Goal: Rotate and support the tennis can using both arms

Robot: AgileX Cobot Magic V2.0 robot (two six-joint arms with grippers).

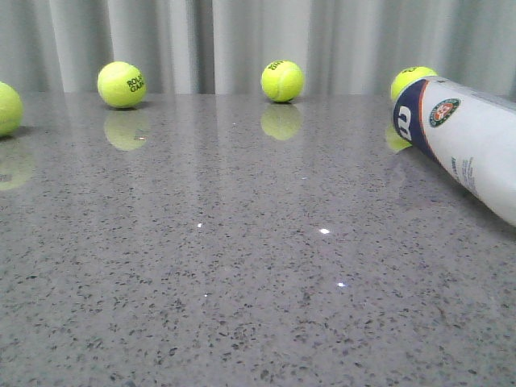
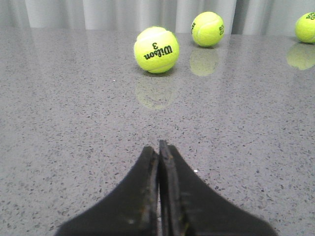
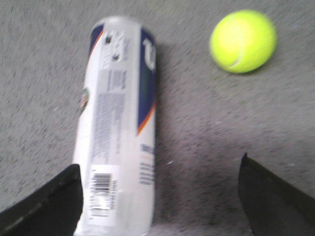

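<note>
The tennis can [image 1: 463, 137] lies on its side at the right of the grey table, its navy end with the round badge pointing toward the middle. In the right wrist view the tennis can [image 3: 118, 128] lies lengthwise, with its near end between the wide-open jaws of my right gripper [image 3: 160, 189], close to one finger [image 3: 49, 204]. My left gripper [image 2: 159, 147] is shut and empty, low over bare table, facing a tennis ball [image 2: 156, 49]. Neither arm shows in the front view.
Tennis balls stand along the back of the table [image 1: 242, 266]: one at the far left [image 1: 6, 107], one left of centre [image 1: 122, 84], one in the middle [image 1: 282, 81], one behind the can's end [image 1: 411, 79]. A ball [image 3: 242, 41] lies beside the can's far end.
</note>
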